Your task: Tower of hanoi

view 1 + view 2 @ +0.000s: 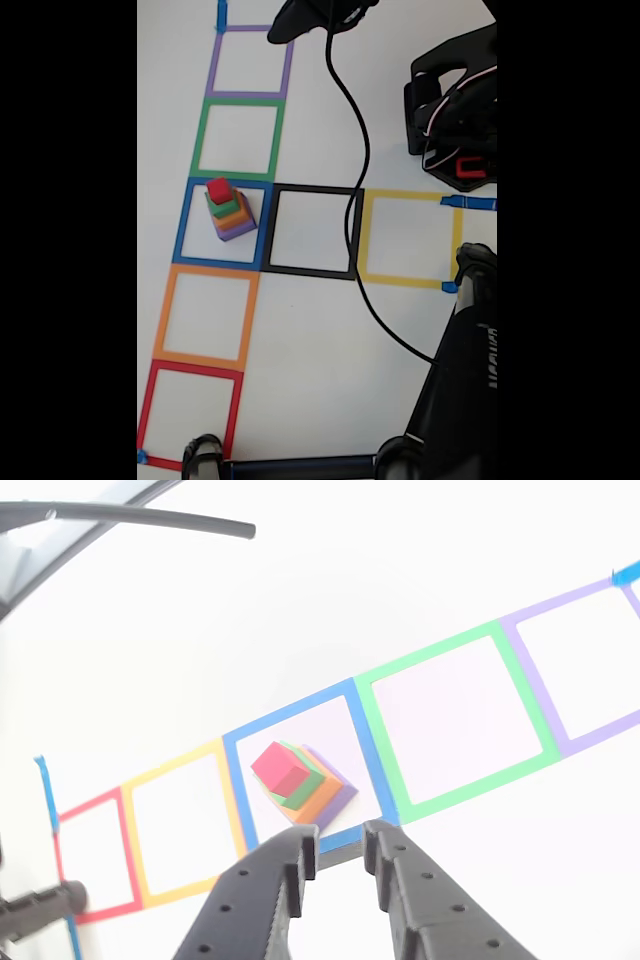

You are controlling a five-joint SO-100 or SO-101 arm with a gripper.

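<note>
Black two-finger gripper (pixel 341 842) enters the other view from the bottom edge, its two perforated plastic fingers (pixel 285 880) standing apart with a narrow gap between the tips and nothing held between them. Just beyond the fingertips, slightly to their left in that view, sits the stack of four plain cubes: the large purple cube (pixel 343 796) at the bottom, the orange cube (pixel 322 798) on it, the green cube (pixel 300 792) next, and the small red cube (pixel 279 767) on top. The cubes lie twisted a little against one another. The tower stands inside the blue tape square outline (pixel 236 780), whose near edge runs right under the fingertips.

Farther off to the gripper's right lie the green tape square (pixel 455 792) and the pale purple tape square (pixel 520 650); to its left, the yellow-orange tape square (pixel 232 810) and the red tape square (pixel 128 850).

From the fixed view the tower (pixel 227 210) stands in the blue square, with a black tape square (pixel 312 232) and a yellow tape square (pixel 410 238) beside it on the white table (pixel 320 350). A black cable (pixel 352 190) crosses the table.
</note>
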